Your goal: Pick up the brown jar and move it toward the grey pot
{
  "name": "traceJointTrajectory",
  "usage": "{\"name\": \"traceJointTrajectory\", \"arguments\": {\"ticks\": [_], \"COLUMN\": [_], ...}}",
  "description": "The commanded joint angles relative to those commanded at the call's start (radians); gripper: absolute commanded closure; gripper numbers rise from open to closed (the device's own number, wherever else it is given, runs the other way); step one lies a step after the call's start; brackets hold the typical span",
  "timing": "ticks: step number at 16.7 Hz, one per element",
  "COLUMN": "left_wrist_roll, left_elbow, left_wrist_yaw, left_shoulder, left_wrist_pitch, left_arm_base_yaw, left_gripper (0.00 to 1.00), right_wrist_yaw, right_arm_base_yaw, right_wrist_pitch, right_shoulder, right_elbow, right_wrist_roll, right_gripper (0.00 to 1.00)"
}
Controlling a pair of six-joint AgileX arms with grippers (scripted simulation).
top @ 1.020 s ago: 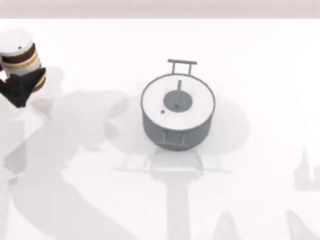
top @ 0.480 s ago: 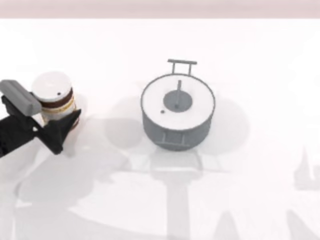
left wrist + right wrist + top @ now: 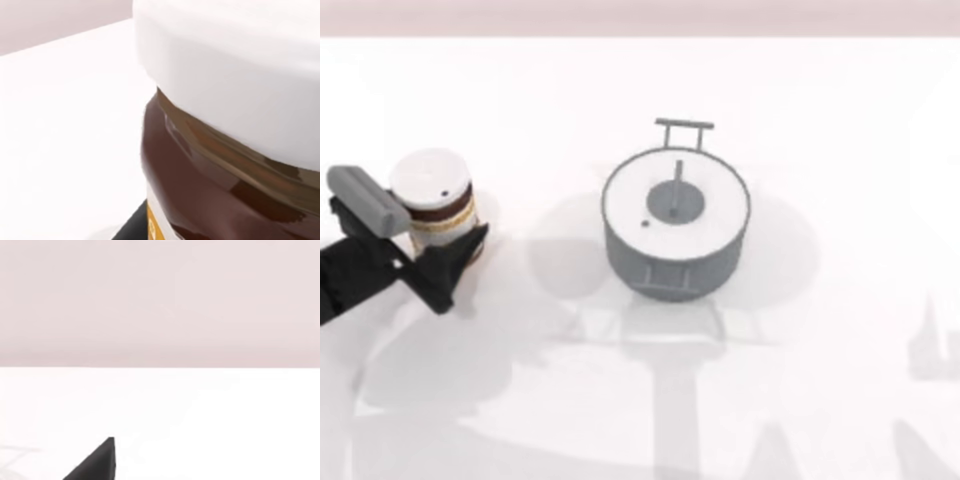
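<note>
White tabletop [image 3: 840,120] fills the top view, with a pale pink band along the upper edge and soft grey shadows across the lower half.

Grey pot [image 3: 676,240]: largest item, sits a little right of frame centre. White-topped lid with a grey knob disc; one thin wire handle juts toward the upper edge, the other toward the lower edge. Upright, nothing touching it.

Left gripper [image 3: 420,235]: comes in from the left edge at mid-height, dark body with a grey block on top. Jaws clenched on the brown jar, one dark finger visible just lower right of the jar, the grey block against its left side.

Brown jar [image 3: 440,200]: left part of the frame, well apart from the pot, upright. White round lid, dark brown band beneath, orange-yellow label below that. In the left wrist view the jar [image 3: 235,150] crowds the frame: white lid above, glossy brown glass under it, a sliver of label at the lower edge.

Right arm: outside the top view. Right wrist view shows only bare tabletop, pink backdrop and a dark wedge at the lower edge; jaw state cannot be told.
</note>
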Motion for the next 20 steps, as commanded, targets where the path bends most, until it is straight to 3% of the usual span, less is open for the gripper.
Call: {"name": "traceJointTrajectory", "arguments": {"ticks": [6,11,20], "left_wrist_roll": [-0.039,-0.042,-0.042], "left_elbow": [0.114,0.124,0.124], "left_wrist_yaw": [-0.087,-0.095,-0.095], "left_shoulder": [0.141,0.154,0.154], "left_wrist_pitch": [0.049,0.053,0.053], "left_arm_base_yaw": [-0.097,-0.106,-0.106], "left_gripper": [1.00,1.00,0.32], "right_wrist_yaw": [0.000,0.000,0.000], "right_arm_base_yaw": [0.000,0.000,0.000], "right_wrist_pitch": [0.000,0.000,0.000], "right_shoulder": [0.000,0.000,0.000], "right_elbow": [0.000,0.000,0.000], "right_wrist_roll": [0.000,0.000,0.000], "right_gripper": [0.00,0.00,0.00]}}
